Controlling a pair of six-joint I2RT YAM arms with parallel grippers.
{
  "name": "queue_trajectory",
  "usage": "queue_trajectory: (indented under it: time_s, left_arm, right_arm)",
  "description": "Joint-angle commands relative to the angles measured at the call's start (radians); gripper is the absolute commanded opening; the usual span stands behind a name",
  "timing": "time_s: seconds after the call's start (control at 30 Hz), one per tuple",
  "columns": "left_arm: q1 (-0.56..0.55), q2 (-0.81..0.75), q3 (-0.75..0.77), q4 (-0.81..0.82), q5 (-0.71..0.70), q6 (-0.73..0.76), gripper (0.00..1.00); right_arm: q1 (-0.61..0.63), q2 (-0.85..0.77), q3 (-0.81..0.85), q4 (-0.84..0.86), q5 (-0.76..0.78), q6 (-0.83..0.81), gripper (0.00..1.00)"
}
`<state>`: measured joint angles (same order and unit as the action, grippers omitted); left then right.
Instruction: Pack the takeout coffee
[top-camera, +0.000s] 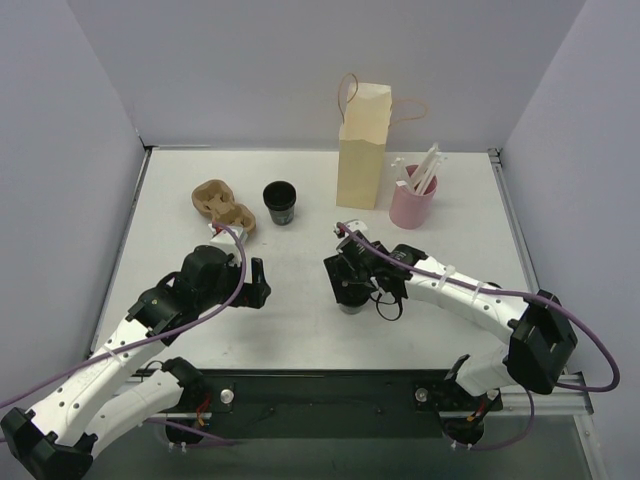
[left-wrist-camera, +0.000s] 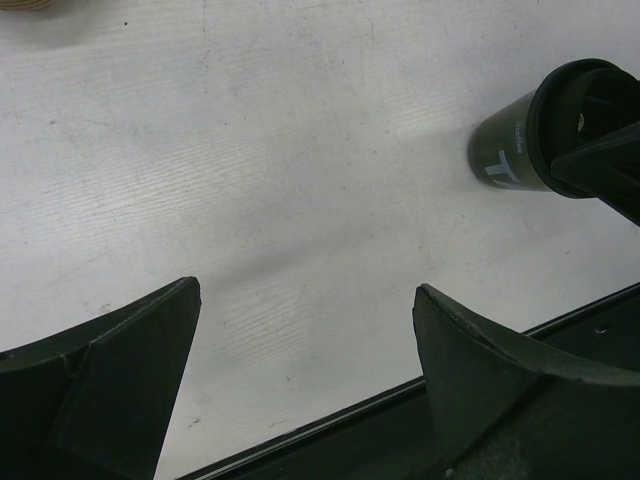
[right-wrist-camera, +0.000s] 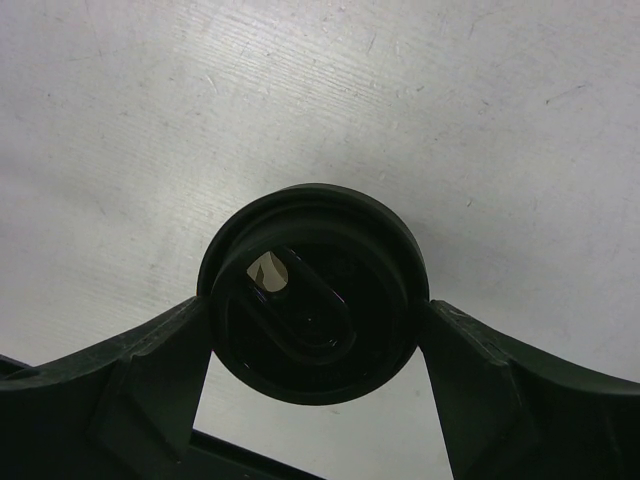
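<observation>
- The lidded coffee cup (right-wrist-camera: 312, 262) stood upright on the white table (top-camera: 300, 330), a little right of centre in the top view and well apart from the other items.
- The right gripper (right-wrist-camera: 315, 322) was clamped on that cup. Its wrist view showed one dark finger pressed against each side of the lid's rim, with no gap visible on either side.
- The left gripper (left-wrist-camera: 305, 290) was spread wide with nothing between its fingers. It hovered over bare table left of centre, and its camera caught the held cup at the upper right of its frame.
- A second dark cup (top-camera: 280, 203) sat further up the top view, just right of the brown cup carrier (top-camera: 222, 206). The tall paper bag (top-camera: 363, 160) stood upright at upper centre, with a pink holder (top-camera: 412, 205) of white sticks to its right.
- The step in hand looked like securing the cup for a lift toward the carrier or the bag. I could not tell which from the frames.
- To do it well, the grip probably needed to stay square across the rim, since a hold this high could pop the lid or let the cup swing.
- A straight, slow, vertical lift would likely keep the cup level and avoid tipping it.
- The route toward the upper frame should pass clear of the second cup.
- The free left arm could steady the bag or carrier when the cup arrives.
</observation>
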<state>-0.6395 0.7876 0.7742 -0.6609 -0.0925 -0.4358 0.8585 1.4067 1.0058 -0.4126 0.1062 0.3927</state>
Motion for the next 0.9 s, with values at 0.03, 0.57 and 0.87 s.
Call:
queue_trajectory:
  time_s: [0.03, 0.57, 0.87]
  left_arm:
    - [0.003, -0.002, 0.023, 0.007, -0.007, 0.008, 0.97]
    - [0.001, -0.004, 0.022, 0.007, -0.007, 0.008, 0.97]
    - [0.000, -0.014, 0.017, 0.012, 0.002, 0.009, 0.97]
  right_arm:
    - [0.025, 0.035, -0.038, -0.063, 0.075, 0.032, 0.74]
    - [-0.214, -0.084, -0.078, -0.170, 0.179, 0.083, 0.69]
    - [-0.666, -0.123, -0.101, -0.140, 0.152, -0.011, 0.70]
